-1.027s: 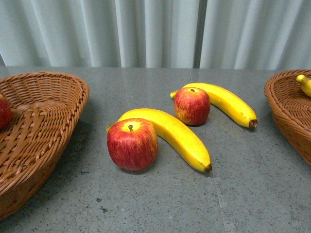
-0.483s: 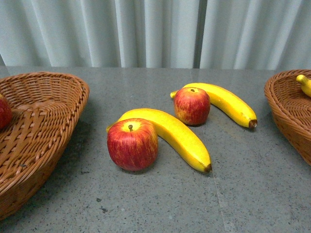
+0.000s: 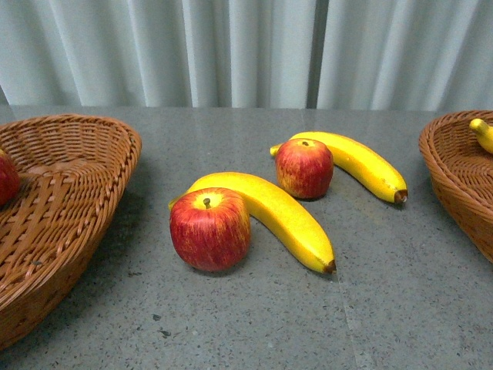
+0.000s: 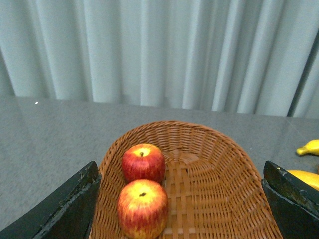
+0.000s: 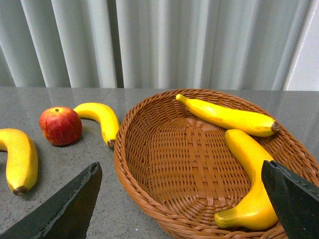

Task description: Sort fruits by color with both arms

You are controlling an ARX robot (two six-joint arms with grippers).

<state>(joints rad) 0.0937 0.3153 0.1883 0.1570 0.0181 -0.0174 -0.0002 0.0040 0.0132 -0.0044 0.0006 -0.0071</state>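
Observation:
On the grey table in the front view lie two red apples (image 3: 209, 229) (image 3: 304, 167), each resting against a yellow banana (image 3: 281, 213) (image 3: 362, 164). Neither arm shows in that view. My left gripper (image 4: 180, 169) hovers open over the left wicker basket (image 4: 219, 137), which holds two apples (image 4: 143, 163) (image 4: 142, 208). My right gripper (image 5: 180, 167) hovers open over the right wicker basket (image 5: 129, 164), with two bananas (image 5: 227, 117) (image 5: 251, 184) inside. Nothing is between either pair of fingers.
The left basket (image 3: 73, 193) and the right basket (image 3: 454, 166) stand at the table's two sides, the loose fruit between them. A pale pleated curtain (image 3: 246, 50) closes the back. The right wrist view also catches an apple (image 5: 61, 125) and two bananas (image 5: 102, 119) on the table.

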